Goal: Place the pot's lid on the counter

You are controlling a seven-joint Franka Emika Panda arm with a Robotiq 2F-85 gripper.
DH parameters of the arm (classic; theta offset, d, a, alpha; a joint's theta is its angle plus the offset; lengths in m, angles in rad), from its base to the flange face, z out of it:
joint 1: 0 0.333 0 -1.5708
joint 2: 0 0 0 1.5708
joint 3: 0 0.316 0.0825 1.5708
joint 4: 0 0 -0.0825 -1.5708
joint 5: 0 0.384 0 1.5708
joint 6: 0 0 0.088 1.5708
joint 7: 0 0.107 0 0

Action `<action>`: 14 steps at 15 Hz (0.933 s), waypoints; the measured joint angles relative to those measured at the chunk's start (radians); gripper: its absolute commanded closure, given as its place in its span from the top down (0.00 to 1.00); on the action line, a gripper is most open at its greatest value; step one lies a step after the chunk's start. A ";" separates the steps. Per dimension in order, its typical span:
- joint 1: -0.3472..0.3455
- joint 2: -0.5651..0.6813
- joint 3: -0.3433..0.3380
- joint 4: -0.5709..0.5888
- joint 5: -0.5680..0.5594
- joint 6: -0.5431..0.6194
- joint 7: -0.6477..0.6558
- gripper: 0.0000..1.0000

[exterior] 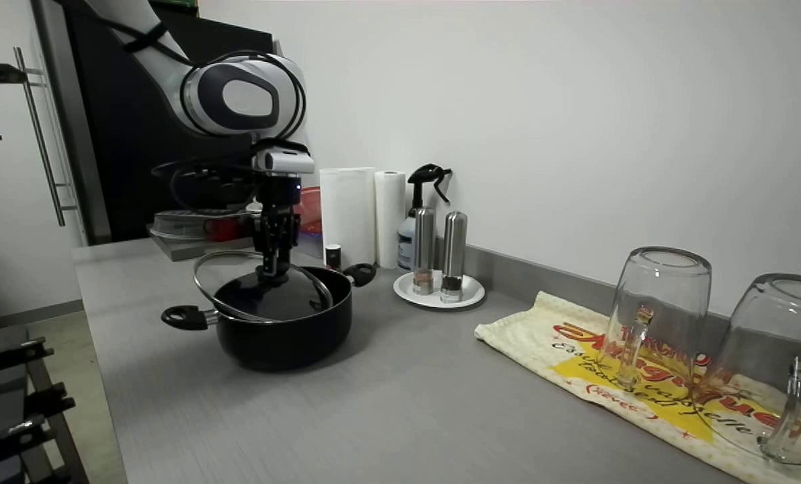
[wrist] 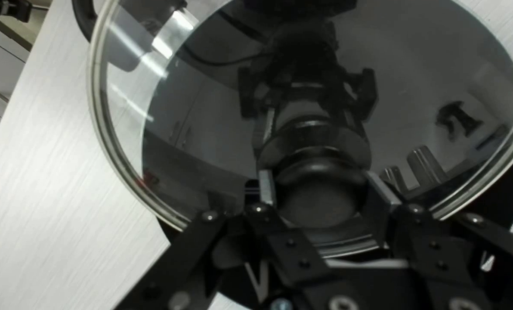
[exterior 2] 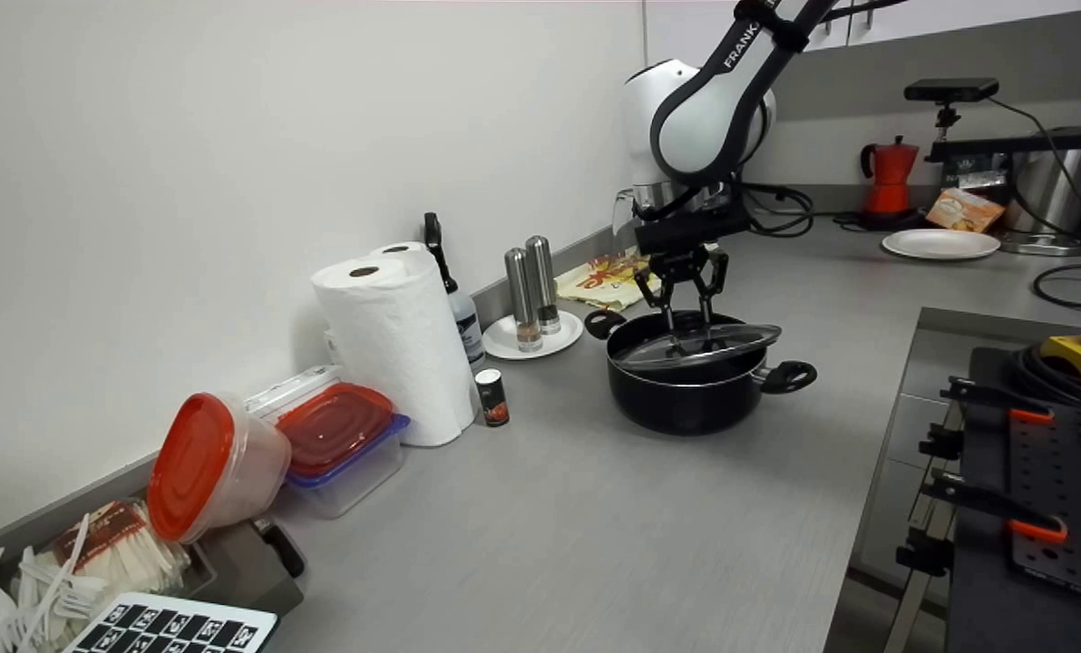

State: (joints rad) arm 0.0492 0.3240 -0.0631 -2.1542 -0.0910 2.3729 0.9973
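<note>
The hand (wrist: 323, 187) is narrowed onto the black knob (wrist: 319, 206) of the glass lid (wrist: 205, 112), a finger (wrist: 266, 188) at either side, gripping it. The lid is tilted over the black pot (exterior: 286, 343): its high side overhangs the handle (exterior: 184, 317) toward the free edge of the grey bench (exterior 2: 595, 544), its low side lies at the pot's mouth; whether it touches the rim I cannot tell. That handle sits near the edge. Wallward, beyond the second handle (exterior: 360, 274), a white plate (exterior: 474, 294) carries two steel-topped mills (exterior: 454, 245). Open bench stretches from the pot to a printed cloth (exterior: 541, 323) bearing two glass mugs (exterior: 666, 289).
</note>
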 measured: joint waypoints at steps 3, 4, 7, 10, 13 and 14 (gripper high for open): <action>0.000 -0.001 0.000 0.000 0.000 0.000 -0.001 0.25; 0.001 -0.002 0.001 -0.001 0.000 0.000 -0.002 0.25; 0.007 -0.011 0.009 -0.001 0.000 0.000 -0.014 0.25; 0.019 -0.033 0.025 -0.002 0.000 0.000 -0.023 0.25; 0.033 -0.058 0.047 -0.002 0.000 0.000 -0.038 0.25; 0.040 -0.066 0.055 -0.002 0.000 0.000 -0.040 0.25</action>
State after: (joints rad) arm 0.0889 0.2582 -0.0082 -2.1559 -0.0910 2.3732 0.9568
